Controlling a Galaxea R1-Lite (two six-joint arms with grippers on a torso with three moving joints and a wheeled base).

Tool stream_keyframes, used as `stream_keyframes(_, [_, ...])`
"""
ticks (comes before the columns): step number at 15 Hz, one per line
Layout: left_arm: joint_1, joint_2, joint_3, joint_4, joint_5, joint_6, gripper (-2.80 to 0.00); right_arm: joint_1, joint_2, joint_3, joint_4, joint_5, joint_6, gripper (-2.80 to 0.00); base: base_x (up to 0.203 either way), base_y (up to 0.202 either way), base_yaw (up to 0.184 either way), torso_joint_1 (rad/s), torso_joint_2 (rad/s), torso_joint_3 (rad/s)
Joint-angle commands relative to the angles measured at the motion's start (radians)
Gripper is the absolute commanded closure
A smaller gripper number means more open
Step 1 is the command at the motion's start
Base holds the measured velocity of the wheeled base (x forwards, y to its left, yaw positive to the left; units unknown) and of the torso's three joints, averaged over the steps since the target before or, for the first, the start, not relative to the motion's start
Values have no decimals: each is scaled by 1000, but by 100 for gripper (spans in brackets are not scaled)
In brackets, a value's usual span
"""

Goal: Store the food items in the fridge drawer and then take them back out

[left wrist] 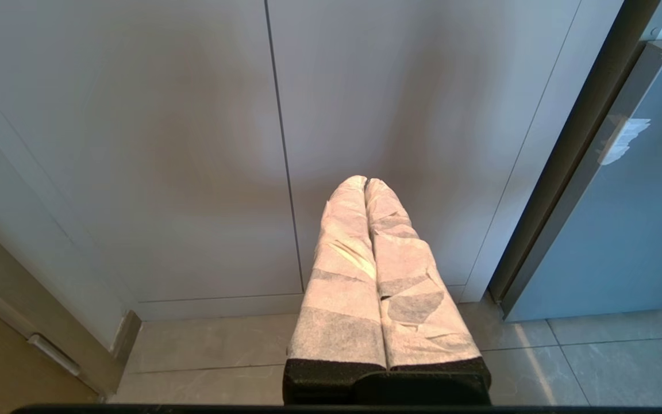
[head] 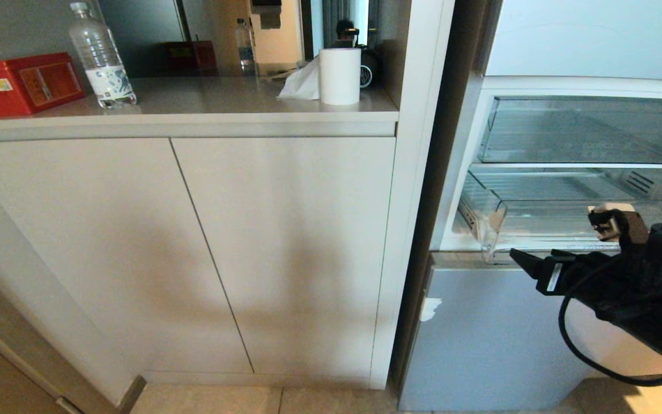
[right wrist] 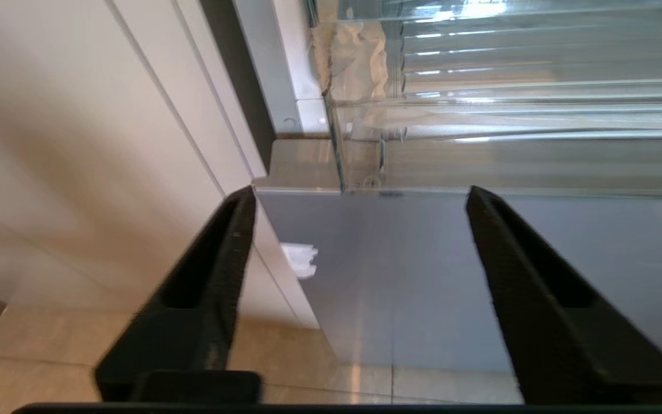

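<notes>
The fridge stands at the right with its middle compartment open. Inside, the clear fridge drawer with its ribbed floor sits under a plain-fronted clear bin. No food items show in any view. My right gripper hangs just below and in front of the drawer's front lip. In the right wrist view, the right gripper is open and empty, with the drawer just beyond the fingertips. My left gripper is shut with nothing in it, parked low in front of the beige cabinet doors.
Beige cabinets fill the left. Their counter holds a red box, a water bottle and a white paper roll. A white tape scrap marks the lower fridge door's edge. A pale crumpled scrap sits in the drawer's corner.
</notes>
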Motion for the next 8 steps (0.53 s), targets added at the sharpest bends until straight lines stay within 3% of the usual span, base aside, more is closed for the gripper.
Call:
stream_keyframes(1, [0, -2, 2, 0, 0, 1, 0, -12, -166, -4, 102, -2, -1, -280, 0, 0, 0, 0, 0, 0])
stream_keyframes(2, [0, -2, 2, 0, 0, 1, 0, -25, -211, -51, 211, -2, -2, -280, 0, 0, 0, 0, 0, 0])
stream_keyframes(3, [0, -2, 2, 0, 0, -1, 0, -40, -232, -116, 302, -2, -2, 0, 0, 0, 0, 0, 0, 0])
stream_keyframes(8, [0, -2, 2, 0, 0, 1, 0, -100, -160, -444, 627, -1, -11, 0, 0, 0, 0, 0, 0, 0])
